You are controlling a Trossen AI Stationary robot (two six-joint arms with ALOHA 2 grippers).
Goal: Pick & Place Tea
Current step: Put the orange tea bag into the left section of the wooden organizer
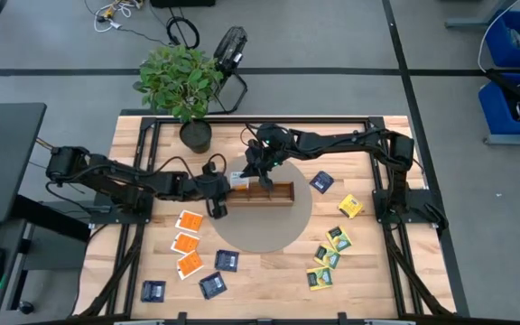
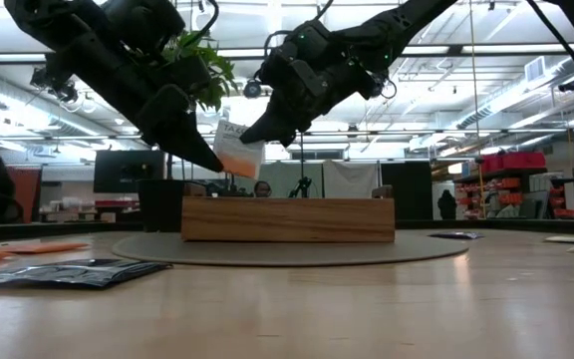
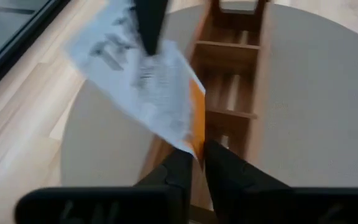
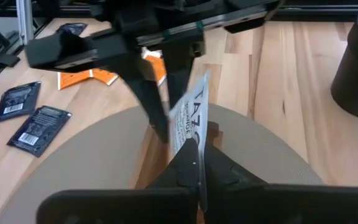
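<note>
We see both grippers meeting on one orange-and-white tea packet [image 2: 239, 150] just above the wooden tray's [image 2: 287, 219] end. The right gripper [image 4: 194, 146] is clamped on one edge of it; the left gripper [image 3: 197, 158] pinches the opposite corner between narrowly parted fingers. More packets [image 1: 188, 244] lie on the surface [image 1: 260, 280] well apart from both.

packet [image 3: 148, 93] print blurred — tray [image 3: 229, 93] far end cut off.

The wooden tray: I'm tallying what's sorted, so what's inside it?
The wooden tray shows bare compartments in the left wrist view. A white-faced orange packet, pinched by both hands, hides its nearest end.
</note>
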